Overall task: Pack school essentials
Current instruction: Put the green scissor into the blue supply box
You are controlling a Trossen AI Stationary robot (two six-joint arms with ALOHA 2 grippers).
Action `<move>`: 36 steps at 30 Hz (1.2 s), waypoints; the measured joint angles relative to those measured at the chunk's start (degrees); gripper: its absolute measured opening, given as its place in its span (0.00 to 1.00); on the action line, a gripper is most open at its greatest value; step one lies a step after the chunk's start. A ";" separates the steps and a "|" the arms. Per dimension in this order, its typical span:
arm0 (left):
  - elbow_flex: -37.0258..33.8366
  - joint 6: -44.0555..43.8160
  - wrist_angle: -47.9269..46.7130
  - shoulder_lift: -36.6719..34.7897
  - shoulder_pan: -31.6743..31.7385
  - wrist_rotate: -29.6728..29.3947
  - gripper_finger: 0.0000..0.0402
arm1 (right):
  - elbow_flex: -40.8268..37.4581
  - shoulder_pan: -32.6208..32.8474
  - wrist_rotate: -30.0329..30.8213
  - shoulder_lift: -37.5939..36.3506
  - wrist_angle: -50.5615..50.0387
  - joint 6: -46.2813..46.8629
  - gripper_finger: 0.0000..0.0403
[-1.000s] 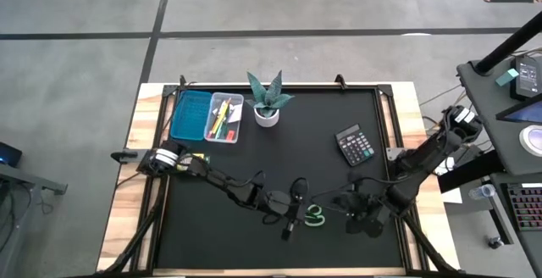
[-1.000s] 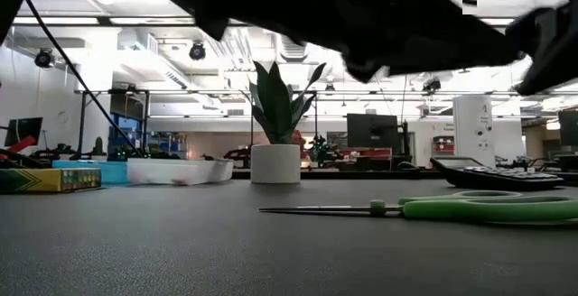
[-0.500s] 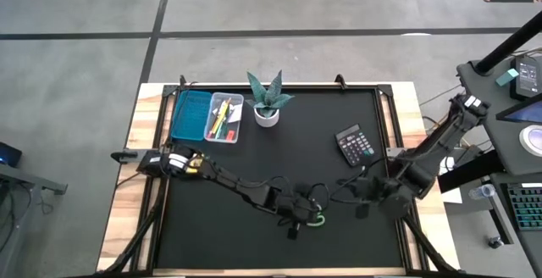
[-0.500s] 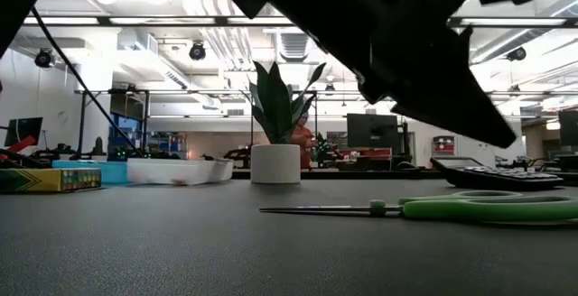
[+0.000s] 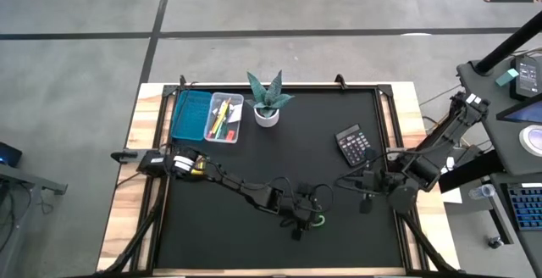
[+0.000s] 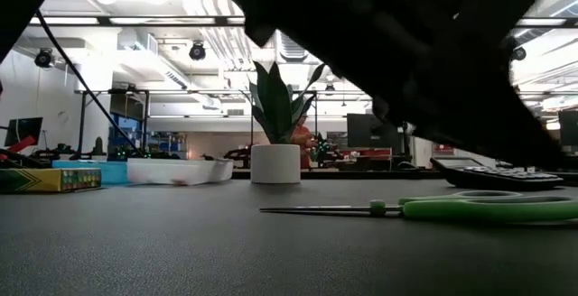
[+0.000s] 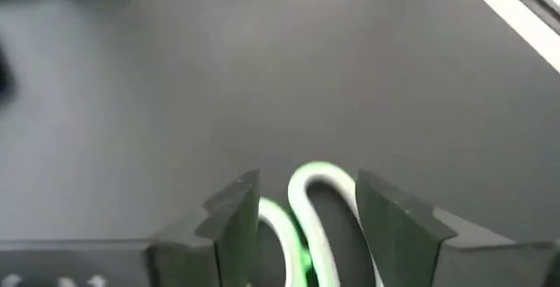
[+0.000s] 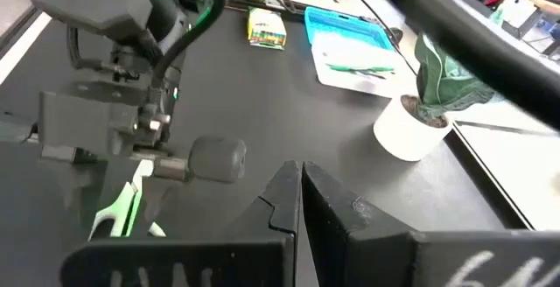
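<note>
While the scissors [image 6: 470, 208] lie flat on the front middle of the surface [image 5: 212, 236], the left tool [image 7: 311, 221] sits over them, fingers spread either side of a green handle loop. Right tool [image 8: 300, 201] is pinched shut just beside, holding nothing.

Black table mat [image 5: 220, 236] is laid on a wooden tabletop [image 5: 140, 151]. Spiky green plant in white pot [image 5: 268, 100] is set near the mat's far edge, about mid-width, just beside a clear tray [image 5: 223, 119]. Black calculator [image 5: 355, 145] is placed toward the right edge, well apart from the plant. Grey floor [image 5: 85, 41] is seen around the table.
</note>
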 joint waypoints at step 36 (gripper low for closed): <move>0.00 -7.60 -3.58 3.10 0.74 -0.44 0.16 | -0.01 0.00 -0.02 0.76 0.01 0.11 0.02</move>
